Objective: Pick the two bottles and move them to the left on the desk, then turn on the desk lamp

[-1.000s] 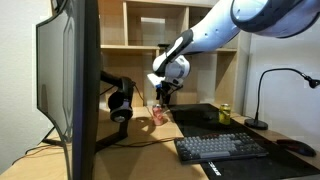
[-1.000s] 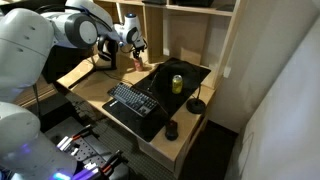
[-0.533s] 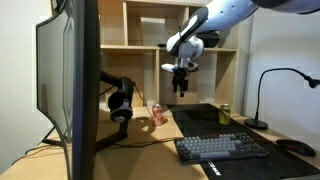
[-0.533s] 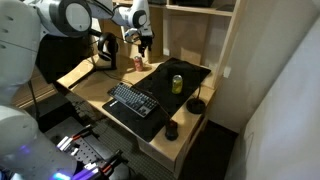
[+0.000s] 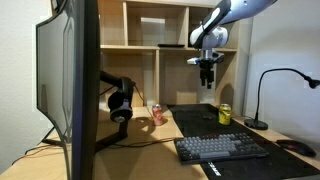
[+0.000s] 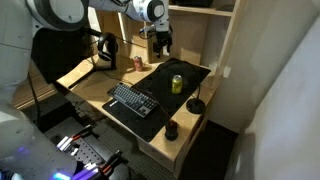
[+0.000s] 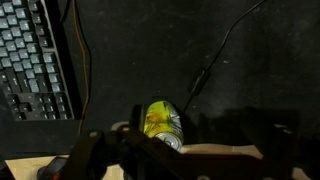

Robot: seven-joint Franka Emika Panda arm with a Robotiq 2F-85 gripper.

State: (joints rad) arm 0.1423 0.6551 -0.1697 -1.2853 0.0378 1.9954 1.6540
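The yellow-green can (image 5: 225,114) (image 6: 177,84) stands upright on the black mat of the desk (image 6: 92,88). My gripper (image 5: 207,76) (image 6: 160,42) hangs open and empty high above the desk, up near shelf height and roughly over that can. The wrist view looks down on the yellow-green can (image 7: 163,122) against the dark mat. The pinkish-red can (image 5: 157,113) (image 6: 138,63) stands on bare wood near the headphones. The desk lamp (image 5: 258,108) has its round base (image 6: 196,104) at the mat's edge, and its head (image 5: 311,80) is unlit.
A keyboard (image 5: 220,148) (image 6: 133,100) (image 7: 35,65) lies on the mat's front part, with a mouse (image 6: 171,129) beside it. Black headphones (image 5: 120,105) hang behind a large monitor (image 5: 70,80). A wooden shelf unit (image 5: 150,30) rises behind the desk.
The gripper has risen from just above the pinkish-red can and swung across to a spot high over the yellow-green one. Both cans stayed put.
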